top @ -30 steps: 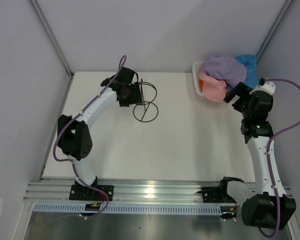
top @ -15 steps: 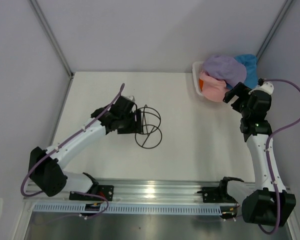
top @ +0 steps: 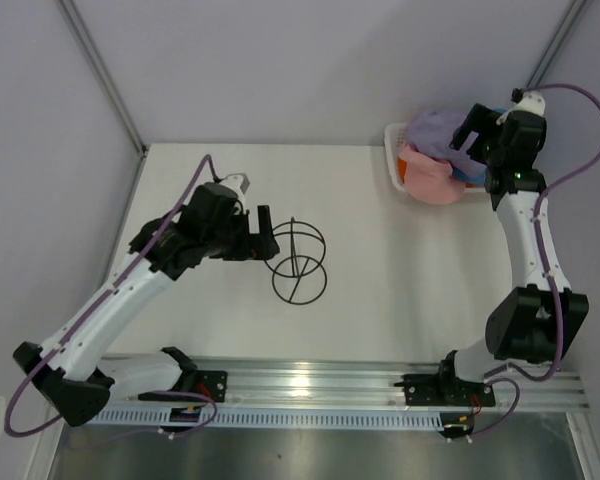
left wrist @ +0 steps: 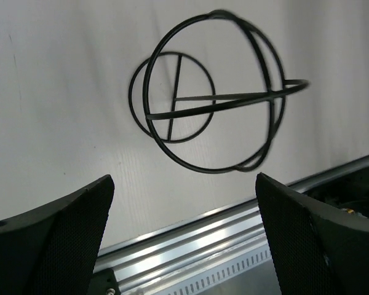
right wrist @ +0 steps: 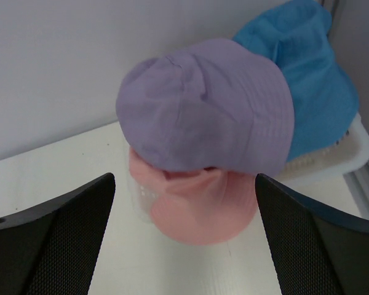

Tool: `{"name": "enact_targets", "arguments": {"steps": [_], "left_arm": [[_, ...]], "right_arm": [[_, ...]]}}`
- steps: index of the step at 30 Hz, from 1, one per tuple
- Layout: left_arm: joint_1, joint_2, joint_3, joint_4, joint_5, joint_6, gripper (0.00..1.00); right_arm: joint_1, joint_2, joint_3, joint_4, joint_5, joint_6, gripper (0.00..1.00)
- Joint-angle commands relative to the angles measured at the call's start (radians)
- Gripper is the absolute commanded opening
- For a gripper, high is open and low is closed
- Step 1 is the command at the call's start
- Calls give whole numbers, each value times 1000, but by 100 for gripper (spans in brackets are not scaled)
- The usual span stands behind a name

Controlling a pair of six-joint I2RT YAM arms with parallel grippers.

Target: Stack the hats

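My right hand (top: 467, 140) hangs over the white basket (top: 392, 150) at the far right corner of the surface (top: 400, 300), fingers spread wide and holding nothing. The hats sit piled in that basket. The lavender hat (right wrist: 209, 104) is on top, the pink hat (right wrist: 197, 209) is under it and spills over the near rim, and the blue hat (right wrist: 313, 74) is tucked behind. I also see an orange one beneath the pink.

I judge the step in hand to be taking the lavender one. I want to come straight down on its crown and gather one fold of cloth, staying shallow so the fingers don't catch the pink fabric or the mesh. The brims are floppy, so I'd lift straight up until the hem clears the pile before swinging left.

My left hand (top: 267, 240) is spread too, empty, just beside the black wire stand (left wrist: 209, 110), which stands upright mid-surface. I'd hold that arm back from the stand so it doesn't tip.
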Motion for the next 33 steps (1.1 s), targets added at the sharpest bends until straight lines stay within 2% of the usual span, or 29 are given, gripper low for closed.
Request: {"name": "enact_targets", "arguments": {"steps": [1, 4, 8, 12, 15, 17, 20, 21, 23, 24, 25, 27, 33], "left_arm": [[24, -78, 116, -80, 2, 103, 99], [67, -116, 234, -129, 26, 155, 100], [137, -145, 313, -144, -13, 209, 99], [213, -135, 339, -132, 16, 223, 100], [225, -116, 334, -126, 27, 231, 99], [228, -93, 339, -124, 36, 237, 99], [230, -70, 352, -128, 39, 243, 99], [231, -67, 352, -124, 39, 243, 99], [231, -70, 348, -108, 44, 243, 99], [231, -72, 346, -100, 44, 242, 100], [231, -73, 340, -91, 44, 239, 100], [233, -70, 331, -68, 92, 238, 99], [234, -85, 270, 27, 89, 219, 100]], "right_arm": [[-1, 131, 246, -66, -67, -100, 99], [8, 297, 391, -151, -136, -144, 99], [52, 456, 587, -252, -110, -205, 100], [114, 544, 632, -276, -49, -281, 99], [143, 566, 637, -269, 53, -324, 100], [149, 579, 635, -265, 124, -333, 96], [134, 590, 640, -260, 144, -324, 76], [131, 587, 643, -263, 140, -321, 56], [131, 561, 637, -251, 140, -321, 35], [132, 547, 634, -230, 146, -327, 18], [134, 532, 631, -220, 155, -328, 13], [137, 484, 640, -202, 144, -341, 8], [152, 374, 768, -248, 60, -331, 6]]}}
